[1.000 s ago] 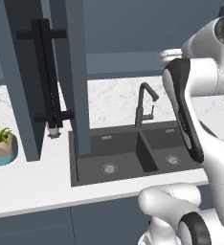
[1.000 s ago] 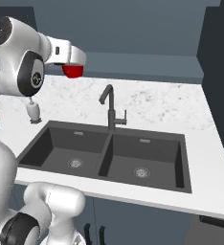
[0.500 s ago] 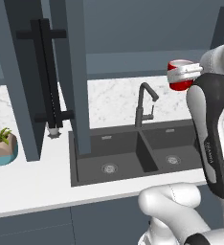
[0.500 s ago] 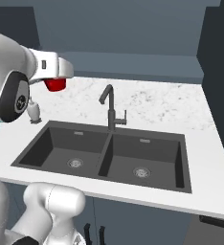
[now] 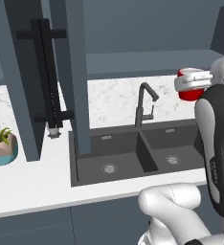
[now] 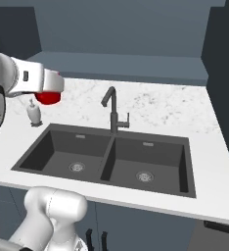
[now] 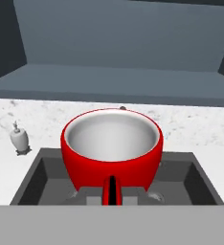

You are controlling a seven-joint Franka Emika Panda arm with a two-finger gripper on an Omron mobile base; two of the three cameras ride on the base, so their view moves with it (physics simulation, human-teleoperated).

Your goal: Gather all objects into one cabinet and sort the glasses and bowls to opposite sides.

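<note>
A dark double-basin sink (image 6: pixel 111 157) is set into a white marbled counter (image 6: pixel 175 110), with a tall dark faucet (image 6: pixel 113 110) rising behind the divider between the basins. A small white bottle, perhaps a soap dispenser (image 6: pixel 34 112), stands left of the sink. A teal-and-pink plant pot (image 5: pixel 1 148) sits farther left on the counter.

Marble counter (image 6: pixel 175 110), black double sink (image 6: pixel 111 159), faucet (image 6: pixel 113 112)

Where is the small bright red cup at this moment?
The small bright red cup is held in the gripper, in the air in front of the middle of the dark double sink, away from the white soap dispenser and roughly in line with the black faucet.
</note>
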